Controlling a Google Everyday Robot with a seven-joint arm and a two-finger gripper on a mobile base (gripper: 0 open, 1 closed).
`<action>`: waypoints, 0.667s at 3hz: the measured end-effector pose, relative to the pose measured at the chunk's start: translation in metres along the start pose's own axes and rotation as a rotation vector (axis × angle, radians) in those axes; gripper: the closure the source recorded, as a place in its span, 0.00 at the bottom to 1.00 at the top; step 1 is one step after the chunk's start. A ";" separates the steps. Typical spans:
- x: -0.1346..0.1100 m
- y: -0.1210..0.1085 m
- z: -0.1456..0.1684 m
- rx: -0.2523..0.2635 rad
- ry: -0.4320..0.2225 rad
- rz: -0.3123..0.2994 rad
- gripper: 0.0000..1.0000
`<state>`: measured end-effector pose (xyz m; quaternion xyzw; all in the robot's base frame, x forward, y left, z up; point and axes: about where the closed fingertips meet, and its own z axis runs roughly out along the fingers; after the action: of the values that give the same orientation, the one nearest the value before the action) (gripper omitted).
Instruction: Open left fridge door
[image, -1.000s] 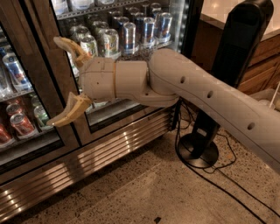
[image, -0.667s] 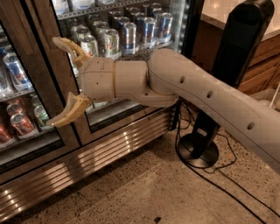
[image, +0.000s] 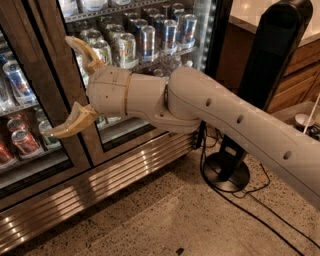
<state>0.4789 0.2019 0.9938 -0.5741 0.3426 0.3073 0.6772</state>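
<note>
The left fridge door (image: 35, 75) is a glass door in a wide bronze-brown frame at the left, closed, with red and blue cans behind the glass. Its twin, the right door (image: 150, 55), shows silver-blue cans and has a white light strip (image: 202, 30) along its right side. My gripper (image: 59, 86) is open, with its two tan curved fingers spread wide. One fingertip is high and one low, just in front of the vertical frame where the doors meet. It holds nothing. The beige arm (image: 225, 120) reaches in from the right.
A ribbed metal kick panel (image: 100, 185) runs under the doors. A tall black tower (image: 280, 70) on a round base (image: 227, 175) stands close on the right, with black cables (image: 260, 205) on the speckled floor. A wooden counter (image: 305, 65) is behind it.
The gripper has edged very slightly up and left toward the door frame. Its fingers stay spread the same way. The doors have not moved.
</note>
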 end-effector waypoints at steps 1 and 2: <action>0.000 0.000 0.000 0.000 0.000 0.000 0.00; 0.002 -0.007 -0.003 0.077 0.015 -0.015 0.00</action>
<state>0.4852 0.1978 0.9953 -0.5524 0.3549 0.2846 0.6985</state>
